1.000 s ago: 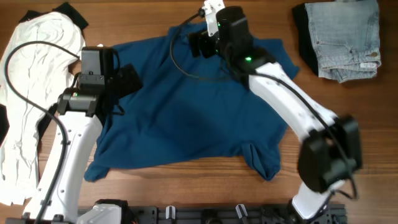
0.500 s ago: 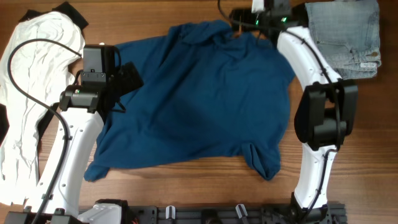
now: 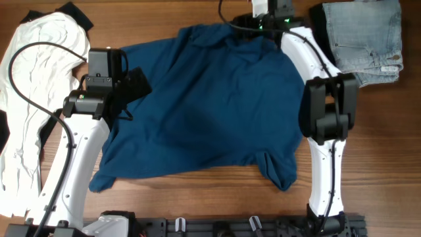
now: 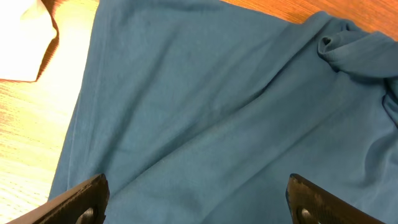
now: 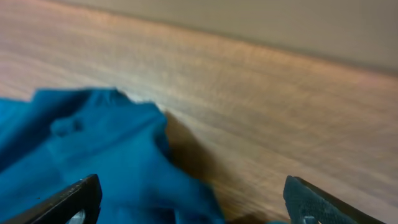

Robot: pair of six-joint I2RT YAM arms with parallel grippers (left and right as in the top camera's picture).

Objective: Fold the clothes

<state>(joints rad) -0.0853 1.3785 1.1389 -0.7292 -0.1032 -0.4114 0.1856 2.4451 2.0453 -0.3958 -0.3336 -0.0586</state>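
Note:
A blue t-shirt [image 3: 210, 112] lies spread and rumpled across the middle of the wooden table. It fills the left wrist view [image 4: 217, 112] and shows bunched at the lower left of the right wrist view [image 5: 93, 155]. My left gripper [image 3: 135, 84] is open and empty over the shirt's left sleeve area [image 4: 193, 202]. My right gripper [image 3: 250, 20] is open and empty at the shirt's bunched collar edge at the back of the table [image 5: 189, 202].
A white garment [image 3: 36, 99] lies crumpled along the left edge. Folded light-blue jeans [image 3: 365, 39] sit on a dark garment at the back right. A corner of the white garment shows in the left wrist view [image 4: 25, 43].
My right arm swung from over the shirt's upper middle to the far back edge of the table, then shifted slightly left. The shirt's right shoulder is still rumpled. The left arm has not moved.

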